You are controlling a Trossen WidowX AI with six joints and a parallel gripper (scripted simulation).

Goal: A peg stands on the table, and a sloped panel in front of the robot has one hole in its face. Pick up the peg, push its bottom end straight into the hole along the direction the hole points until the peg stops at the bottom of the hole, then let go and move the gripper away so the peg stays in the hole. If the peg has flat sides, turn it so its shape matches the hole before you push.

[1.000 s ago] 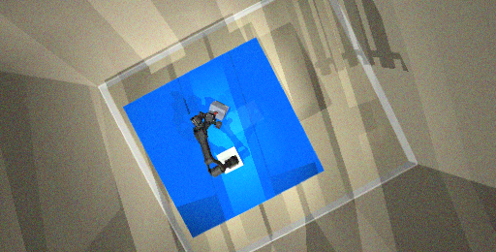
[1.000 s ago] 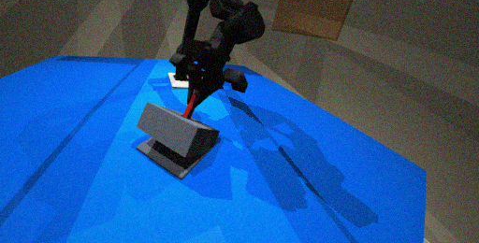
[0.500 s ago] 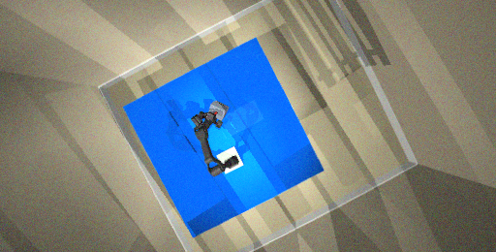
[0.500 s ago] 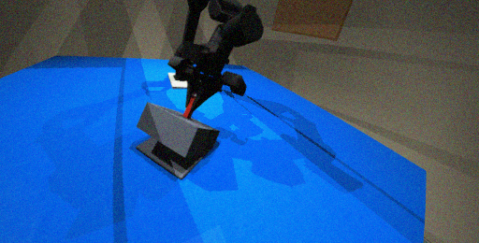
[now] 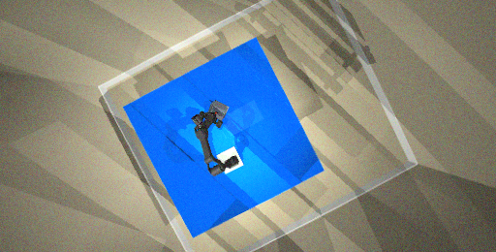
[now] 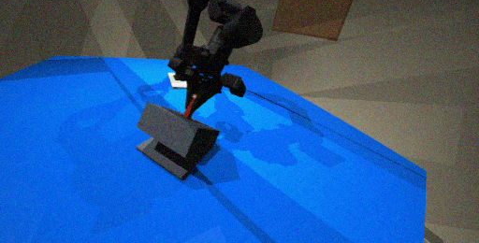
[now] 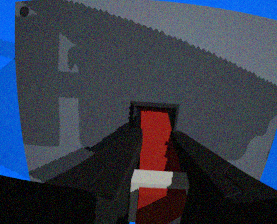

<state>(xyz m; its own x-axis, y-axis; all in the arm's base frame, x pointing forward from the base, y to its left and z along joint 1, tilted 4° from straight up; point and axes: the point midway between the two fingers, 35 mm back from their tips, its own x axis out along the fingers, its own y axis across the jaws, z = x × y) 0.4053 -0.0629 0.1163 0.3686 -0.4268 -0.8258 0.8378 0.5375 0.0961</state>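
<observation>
The red peg (image 6: 189, 107) (image 7: 155, 142) has a pale band near its upper part and looks flat-sided. My gripper (image 6: 191, 110) (image 7: 154, 140) is shut on it. The grey sloped panel (image 5: 221, 109) (image 6: 166, 125) (image 7: 104, 70) is just beyond the fingertips. Its hole (image 7: 155, 106) is rectangular. In the wrist view the peg's bottom end overlaps the hole, with dark gaps showing at the far edge and both sides. The peg's sides look nearly parallel to the hole's sides. How deep the end sits is hidden.
The panel stands on a grey base plate (image 6: 161, 162) on the blue table top (image 5: 271, 133) (image 6: 299, 198). The white square plate (image 5: 237, 167) (image 6: 178, 84) is at the arm's base. Dark shadows cross the panel and table. A brown board (image 6: 318, 7) is in the background.
</observation>
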